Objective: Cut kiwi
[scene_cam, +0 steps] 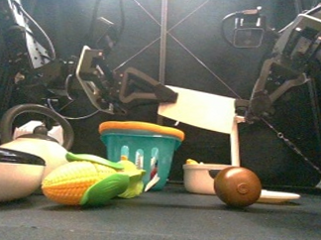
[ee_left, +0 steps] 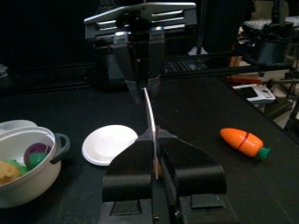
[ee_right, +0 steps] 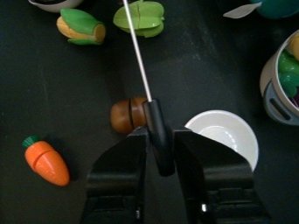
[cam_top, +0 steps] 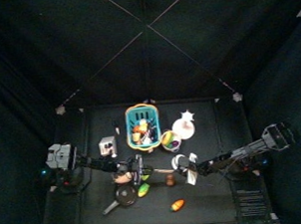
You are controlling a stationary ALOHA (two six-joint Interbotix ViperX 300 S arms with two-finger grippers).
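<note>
Left pincer [ee_left: 153,162] clenched on the knife [ee_left: 149,105]. Blade seen edge-on, long axis running straight ahead to my right pincer [ee_right: 155,144], which also grips it. Kiwi [ee_right: 126,115] lies just below the right pincer's tips.

A small black bench [cam_top: 81,126] sits in the lower middle of the frame, ringed by black curtains. The left arm [cam_top: 67,164] enters from the left edge, the right arm [cam_top: 250,149] from the right, and both reach toward the bench's centre. A teal basket [cam_top: 142,116] stands at the upper centre of the bench, with a white bowl [cam_top: 183,131] of mixed coloured pieces just to its right. Lower down lie a green-and-yellow item [cam_top: 143,189] and an orange carrot [cam_top: 178,203], near the bottom edge
</note>
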